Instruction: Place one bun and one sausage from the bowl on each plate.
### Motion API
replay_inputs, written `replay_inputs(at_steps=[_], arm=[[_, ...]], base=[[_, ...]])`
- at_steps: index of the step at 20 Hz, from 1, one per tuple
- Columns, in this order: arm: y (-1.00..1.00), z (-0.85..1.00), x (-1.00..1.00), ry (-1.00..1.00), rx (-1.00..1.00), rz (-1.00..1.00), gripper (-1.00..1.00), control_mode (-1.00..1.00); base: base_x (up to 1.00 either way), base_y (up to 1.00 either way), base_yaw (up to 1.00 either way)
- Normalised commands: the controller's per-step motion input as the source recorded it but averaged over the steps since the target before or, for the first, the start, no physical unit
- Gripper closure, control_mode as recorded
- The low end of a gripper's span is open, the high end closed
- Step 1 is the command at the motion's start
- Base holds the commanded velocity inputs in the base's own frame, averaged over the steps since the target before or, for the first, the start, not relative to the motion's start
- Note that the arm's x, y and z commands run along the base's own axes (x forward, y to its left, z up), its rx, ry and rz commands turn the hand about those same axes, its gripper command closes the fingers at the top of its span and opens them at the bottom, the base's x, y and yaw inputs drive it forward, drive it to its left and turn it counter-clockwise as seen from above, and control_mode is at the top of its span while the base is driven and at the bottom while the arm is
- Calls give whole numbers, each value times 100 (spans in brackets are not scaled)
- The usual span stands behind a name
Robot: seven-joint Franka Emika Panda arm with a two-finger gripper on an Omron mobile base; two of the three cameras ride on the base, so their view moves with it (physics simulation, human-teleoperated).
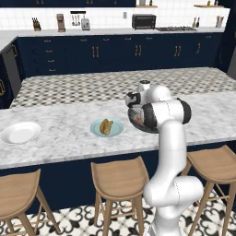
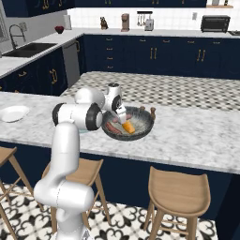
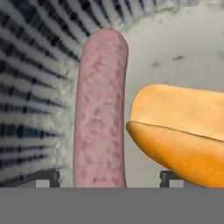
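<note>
Sitting on the marble island counter are two plates and one bowl. One white plate is lying empty far to the left, and one light blue plate is carrying one bun already. The dark grey bowl is resting near the counter's front edge, just right of the blue plate, and it is holding two pink sausages and one orange bun, one sausage and the bun lying side by side and touching or nearly so.

The gripper is hanging low inside the bowl, its jaws standing wide apart. One sausage is running lengthwise between the two fingertips, its near end right at the gripper. The bun is lying just beside, overlapping the right fingertip.
</note>
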Motion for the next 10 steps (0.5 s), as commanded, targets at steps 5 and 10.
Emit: replay_inputs(at_steps=[5,10], arm=[[-17,-85,0,5,5,0,100,-100],[-8,-78,-19,1,2,0,100,-100]], base=[[0,0,0],[0,0,0]])
